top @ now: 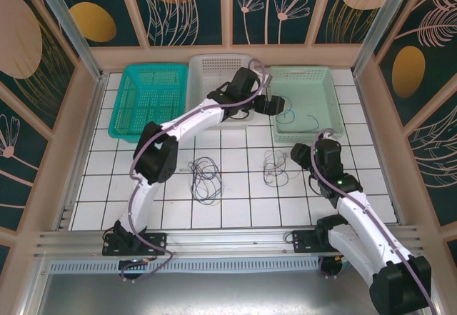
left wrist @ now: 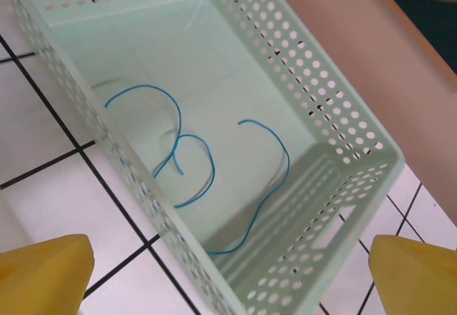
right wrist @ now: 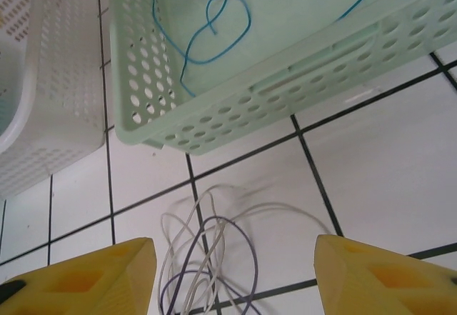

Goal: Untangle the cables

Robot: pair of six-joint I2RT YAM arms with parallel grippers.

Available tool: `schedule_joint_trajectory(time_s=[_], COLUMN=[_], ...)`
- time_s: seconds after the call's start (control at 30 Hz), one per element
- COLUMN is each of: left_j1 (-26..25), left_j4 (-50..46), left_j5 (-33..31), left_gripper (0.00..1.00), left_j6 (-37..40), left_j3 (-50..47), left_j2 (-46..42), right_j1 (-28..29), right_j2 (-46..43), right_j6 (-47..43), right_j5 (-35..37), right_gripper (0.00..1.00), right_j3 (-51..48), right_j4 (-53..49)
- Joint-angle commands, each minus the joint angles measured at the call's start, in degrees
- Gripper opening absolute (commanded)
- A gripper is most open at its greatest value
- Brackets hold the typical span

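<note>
Yellow-padded left gripper (left wrist: 230, 276), jaws wide apart and empty, above the mint basket (left wrist: 300, 58) holding a blue cable (left wrist: 193, 165), right gripper (right wrist: 232, 276), jaws apart, pale and purple cables (right wrist: 207, 258) on tiles (right wrist: 385, 158) below between them, dark cable tangle (top: 205, 179) further left

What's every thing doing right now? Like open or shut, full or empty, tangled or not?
left pincer, open, over the mint basket, holding nothing.
right pincer, open, over the tangle, holding nothing.
mint basket, holds one blue cable.
blue cable, loose, lying in curls.
teal basket, looks empty.
white and purple cables, tangled together on the tiles.
dark coil, loose loops on the tiles, apart from that tangle.
</note>
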Motion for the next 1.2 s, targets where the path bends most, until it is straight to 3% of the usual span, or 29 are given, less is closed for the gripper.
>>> schedule_joint_trajectory(time_s=[0.0, 0.17, 0.4, 0.6, 0.8, 1.17], left_j1=[0.3, 0.32, -1.46, -8.87, -9.88, -13.09], left_j4=[7.84, 12.33, 9.33, 1.41, 0.08, -2.95], left_j5=[-0.9, 4.53, 15.92, 8.06, 9.16, 5.5], left_gripper=[0.99, 0.99, 0.9, 0.87, 0.85, 0.81], left_j6=[2.95, 9.67, 20.26, 29.03, 30.47, 33.5], left_j3=[-6.34, -18.85, -32.1, -33.52, -31.25, -29.16], left_j2=[-7.83, -16.17, -22.22, -20.72, -17.86, -13.22], right_j1=[1.04, 1.85, 1.15, 0.54, -0.93, -3.61], right_j2=[1.05, 1.19, 2.21, 3.32, 2.84, 0.08], right_j6=[1.11, 2.34, 4.98, 5.81, 5.97, 6.66], right_j5=[-4.48, -5.4, -3.83, -3.13, -3.53, -2.84], right_gripper=[0.61, 0.62, 0.68, 0.68, 0.68, 0.69], right_j3=[0.77, 0.83, 0.25, 0.66, 1.51, 1.39], right_j4=[0.93, 0.84, 2.27, 3.84, 3.41, 1.88])
